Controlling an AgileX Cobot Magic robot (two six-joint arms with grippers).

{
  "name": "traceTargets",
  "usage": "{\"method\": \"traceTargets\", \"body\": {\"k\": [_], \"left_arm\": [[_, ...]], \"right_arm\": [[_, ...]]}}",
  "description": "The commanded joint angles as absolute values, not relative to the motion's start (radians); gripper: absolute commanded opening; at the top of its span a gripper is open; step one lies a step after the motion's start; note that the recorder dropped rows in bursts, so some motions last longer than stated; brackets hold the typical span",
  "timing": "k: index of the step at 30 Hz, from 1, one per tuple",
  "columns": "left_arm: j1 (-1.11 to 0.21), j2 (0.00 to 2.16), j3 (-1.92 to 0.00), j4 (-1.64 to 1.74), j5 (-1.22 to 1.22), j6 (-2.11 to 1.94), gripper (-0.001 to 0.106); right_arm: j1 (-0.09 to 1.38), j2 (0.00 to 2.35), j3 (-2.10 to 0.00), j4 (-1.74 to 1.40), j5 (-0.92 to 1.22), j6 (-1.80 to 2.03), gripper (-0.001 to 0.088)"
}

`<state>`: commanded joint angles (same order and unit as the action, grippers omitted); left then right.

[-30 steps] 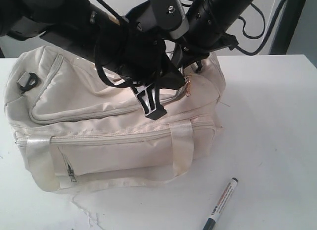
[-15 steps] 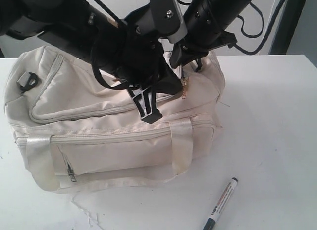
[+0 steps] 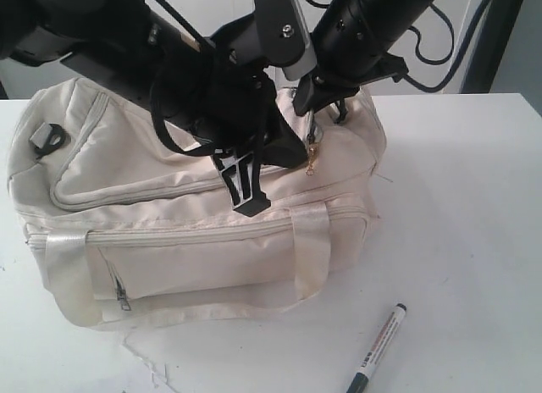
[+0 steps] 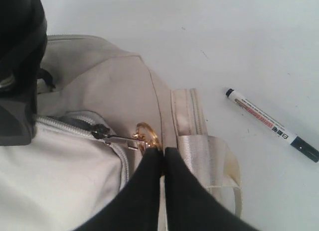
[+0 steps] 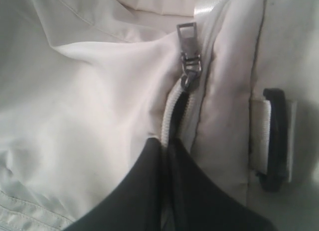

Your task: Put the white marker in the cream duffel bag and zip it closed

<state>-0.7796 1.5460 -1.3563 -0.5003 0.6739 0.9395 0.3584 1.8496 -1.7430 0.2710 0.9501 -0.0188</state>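
Left gripper [image 4: 163,156]: jaws closed, tips at the gold zip pull [image 4: 145,134] atop the cream duffel bag [image 3: 186,240]; grip unconfirmed. Right gripper [image 5: 164,144]: closed at the zip line [image 5: 172,109]. White marker [image 3: 377,349] lies on the table [image 3: 474,240] at 5 o'clock from both, long axis 1-to-7 o'clock; right arm probably nearer.

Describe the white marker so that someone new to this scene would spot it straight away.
Find the cream duffel bag on the white table. In the exterior view, nearer the camera off the bag's right-hand end, the white marker lies alone on bare tabletop. It is the only pen-shaped thing: white barrel, dark ends, red-and-black print.
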Motion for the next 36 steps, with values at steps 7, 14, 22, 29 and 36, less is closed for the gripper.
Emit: {"method": "traceTargets", "body": {"k": [7,14,22,29,36], "left_arm": [[-0.78,1.546,-1.356,-0.5,0.71,0.939,0.0],[-0.78,1.546,-1.356,-0.496,0.767,0.938,0.0],[-0.78,1.546,-1.356,-0.493,0.794,0.938,0.0],[-0.78,1.546,-1.356,-0.493,0.801,0.938,0.0],[-0.78,1.542,-1.356,-0.45,0.815,0.916,0.0]], "right_arm": [[0.358,1.848,-1.743,0.271,0.947,-0.019,0.0],[0.358,1.848,-1.745,0.273,0.929,-0.019,0.0],[0.339,1.848,-1.792,0.275,0.924,-0.014,0.0],[0.337,1.848,-1.793,0.268,0.924,-0.014,0.0],[0.337,1.848,-1.793,0.254,0.926,-0.014,0.0]]}}
